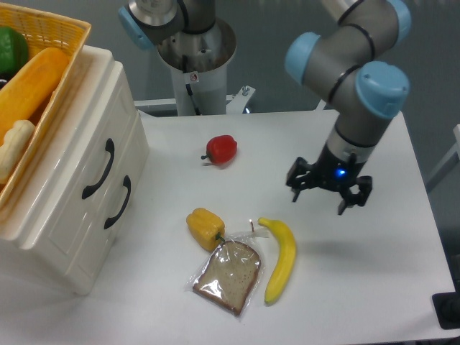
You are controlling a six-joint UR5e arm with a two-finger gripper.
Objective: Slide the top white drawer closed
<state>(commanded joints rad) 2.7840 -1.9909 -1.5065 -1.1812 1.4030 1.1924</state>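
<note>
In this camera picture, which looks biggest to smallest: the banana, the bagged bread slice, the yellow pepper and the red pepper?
1. Bread slice and banana: too close to rank; the bread is broader, the banana longer.
2. Yellow pepper.
3. Red pepper, slightly smaller, though it lies farther from the camera, so that is unsure.

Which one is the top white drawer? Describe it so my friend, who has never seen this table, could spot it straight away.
Look to the left edge of the white table, where a cream-white plastic cabinet carries a yellow wicker basket. Its front has two drawers, each with a black curved handle. The top white drawer is the one nearer the basket, its handle above the lower drawer.
</note>
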